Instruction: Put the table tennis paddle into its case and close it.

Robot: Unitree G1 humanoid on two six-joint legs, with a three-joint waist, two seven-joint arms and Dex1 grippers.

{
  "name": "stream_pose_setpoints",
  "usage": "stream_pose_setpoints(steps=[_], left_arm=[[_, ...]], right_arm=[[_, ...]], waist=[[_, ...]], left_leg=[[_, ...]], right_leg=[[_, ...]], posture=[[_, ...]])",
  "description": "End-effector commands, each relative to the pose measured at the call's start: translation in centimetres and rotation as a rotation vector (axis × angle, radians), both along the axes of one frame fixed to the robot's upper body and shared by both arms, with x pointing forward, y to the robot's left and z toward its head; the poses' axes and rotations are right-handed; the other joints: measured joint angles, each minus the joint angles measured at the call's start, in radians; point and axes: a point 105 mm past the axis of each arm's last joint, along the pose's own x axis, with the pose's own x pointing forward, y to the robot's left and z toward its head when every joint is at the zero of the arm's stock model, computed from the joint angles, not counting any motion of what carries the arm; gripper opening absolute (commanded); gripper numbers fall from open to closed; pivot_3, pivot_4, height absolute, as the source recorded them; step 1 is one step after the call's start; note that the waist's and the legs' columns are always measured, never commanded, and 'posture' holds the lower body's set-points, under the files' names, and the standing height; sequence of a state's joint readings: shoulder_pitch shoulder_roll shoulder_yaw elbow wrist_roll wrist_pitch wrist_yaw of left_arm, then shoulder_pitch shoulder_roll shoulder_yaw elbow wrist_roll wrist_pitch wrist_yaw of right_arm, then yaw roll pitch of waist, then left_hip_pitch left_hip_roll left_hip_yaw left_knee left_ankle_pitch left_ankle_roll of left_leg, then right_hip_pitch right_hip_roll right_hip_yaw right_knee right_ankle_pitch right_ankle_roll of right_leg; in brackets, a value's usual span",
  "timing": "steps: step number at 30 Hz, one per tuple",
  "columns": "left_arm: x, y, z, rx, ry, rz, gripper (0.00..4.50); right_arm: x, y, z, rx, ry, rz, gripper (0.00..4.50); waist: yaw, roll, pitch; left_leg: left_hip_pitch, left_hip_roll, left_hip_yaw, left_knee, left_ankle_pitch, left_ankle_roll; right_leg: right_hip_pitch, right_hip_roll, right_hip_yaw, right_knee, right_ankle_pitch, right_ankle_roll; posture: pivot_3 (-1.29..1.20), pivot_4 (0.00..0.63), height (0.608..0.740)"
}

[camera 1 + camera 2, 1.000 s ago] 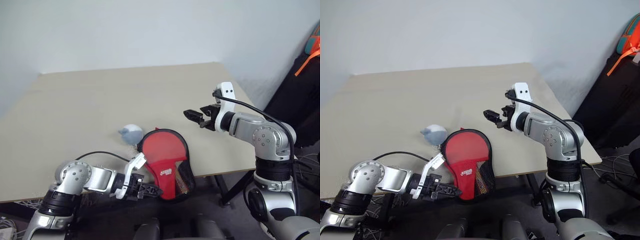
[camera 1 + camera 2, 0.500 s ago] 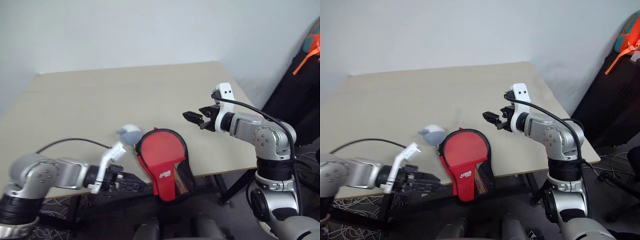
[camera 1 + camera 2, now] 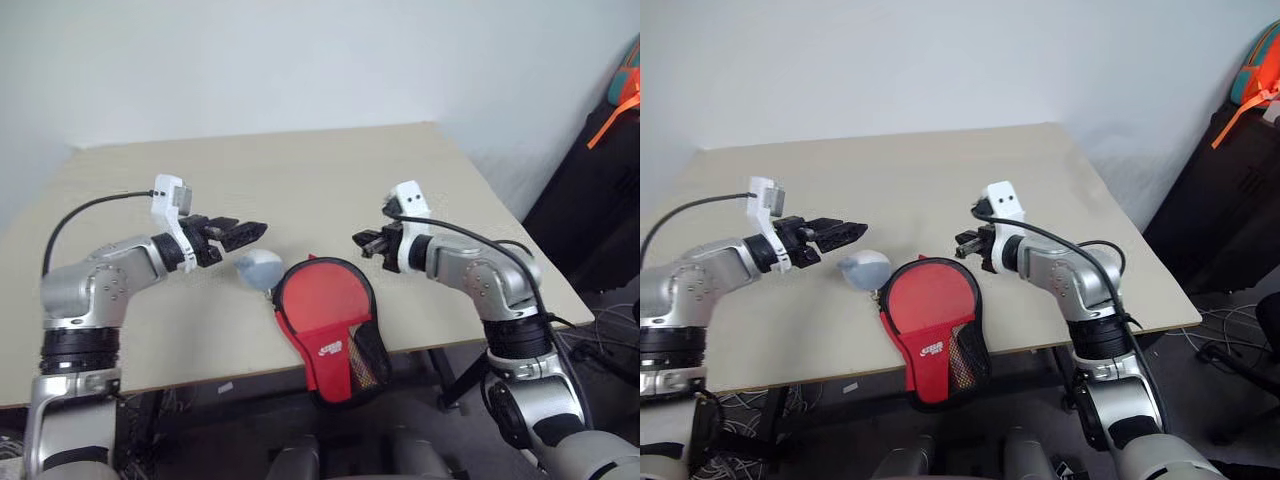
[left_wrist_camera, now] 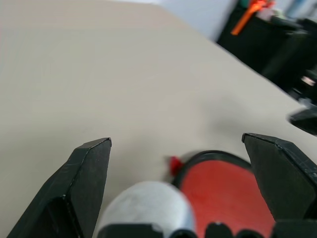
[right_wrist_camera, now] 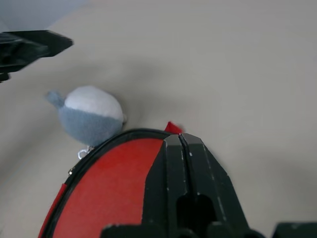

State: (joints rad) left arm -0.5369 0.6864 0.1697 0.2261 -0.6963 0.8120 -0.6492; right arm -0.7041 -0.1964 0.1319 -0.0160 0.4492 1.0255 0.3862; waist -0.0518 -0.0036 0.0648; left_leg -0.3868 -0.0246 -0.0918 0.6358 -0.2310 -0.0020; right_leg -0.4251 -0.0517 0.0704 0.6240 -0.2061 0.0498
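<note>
On the tan table point(image 3: 330, 170), near its front edge at 6 o'clock: the case point(image 3: 332, 330), black-trimmed, round end on the tabletop and narrow end with mesh pocket and red logo panel hanging past the edge. The table tennis paddle point(image 3: 322, 298) sits inside, its red face showing through the clear side; the handle cannot be made out.

Item, touching the case's rim at 10 o'clock: a small grey-and-white plush ball point(image 3: 261, 267), apparently tethered to the zip.

Item, left gripper point(image 3: 245, 231): fingers spread wide, holding nothing, hovering just beside the plush ball at its 10 o'clock.

Item, right gripper point(image 3: 360, 240): fingers pressed together on nothing, hanging just above the case's rim at 1 o'clock.

Judgement: insertion appears complete; whether the zip is fully run cannot be told. To finish well, one gripper should pin the case flat while the other takes the plush pull and follows the rim steadily, avoiding dragging the overhanging end off the table.
</note>
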Motion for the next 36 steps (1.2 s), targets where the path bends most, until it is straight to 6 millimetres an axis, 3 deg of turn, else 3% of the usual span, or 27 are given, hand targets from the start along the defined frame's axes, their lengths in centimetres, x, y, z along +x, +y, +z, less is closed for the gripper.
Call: stream_pose_setpoints(steps=[1,12,21,28,32,36], left_arm=[[1.1,0.1,1.0,0.004,-0.07,0.041,4.5],[2.8,1.1,-4.6,-0.039,0.048,0.162,4.5],[2.7,-1.3,-7.3,-0.083,0.121,0.121,4.5],[-0.5,-3.1,-9.1,-0.061,0.228,-0.013,4.5],[-3.2,-2.3,-10.9,-0.008,0.306,-0.042,4.5],[-4.3,-1.6,-11.4,0.0,0.328,-0.026,4.5]], right_arm=[[0.1,1.6,0.4,-0.008,-0.057,0.046,0.02],[-0.9,4.4,-4.6,-0.05,0.022,0.142,0.02],[-1.7,4.8,-7.9,-0.119,0.063,0.181,0.02],[-1.5,4.4,-8.3,-0.125,0.071,0.165,0.02],[-1.3,4.3,-8.3,-0.124,0.072,0.155,0.02],[-1.3,4.2,-8.4,-0.124,0.074,0.151,0.02]], waist=[[0.0,0.0,0.0],[0.0,-0.001,-0.001],[0.0,-0.001,-0.001],[-0.002,-0.001,-0.001],[-0.003,-0.001,-0.002],[-0.003,0.0,-0.004]], left_leg=[[0.0,0.0,0.0,0.001,0.0,0.0],[0.0,0.0,-0.001,0.007,0.0,0.0],[0.002,0.0,-0.002,0.008,0.001,0.0],[0.01,0.0,-0.002,0.006,0.0,0.0],[0.011,0.0,-0.002,0.006,0.0,0.0],[0.012,0.0,-0.002,0.005,0.0,0.0]], right_leg=[[0.0,0.0,0.0,0.0,0.0,0.0],[0.004,0.001,-0.001,0.001,0.004,0.001],[0.006,0.001,-0.001,0.001,0.005,0.001],[0.012,0.001,-0.001,0.0,0.004,0.001],[0.013,0.001,-0.001,0.0,0.004,0.001],[0.014,0.001,-0.001,0.0,0.004,0.001]], posture=[[0.0,0.0,0.739],[0.0,0.0,0.739],[0.0,0.0,0.739],[0.0,0.0,0.739],[0.0,0.0,0.739],[0.0,0.0,0.739]])
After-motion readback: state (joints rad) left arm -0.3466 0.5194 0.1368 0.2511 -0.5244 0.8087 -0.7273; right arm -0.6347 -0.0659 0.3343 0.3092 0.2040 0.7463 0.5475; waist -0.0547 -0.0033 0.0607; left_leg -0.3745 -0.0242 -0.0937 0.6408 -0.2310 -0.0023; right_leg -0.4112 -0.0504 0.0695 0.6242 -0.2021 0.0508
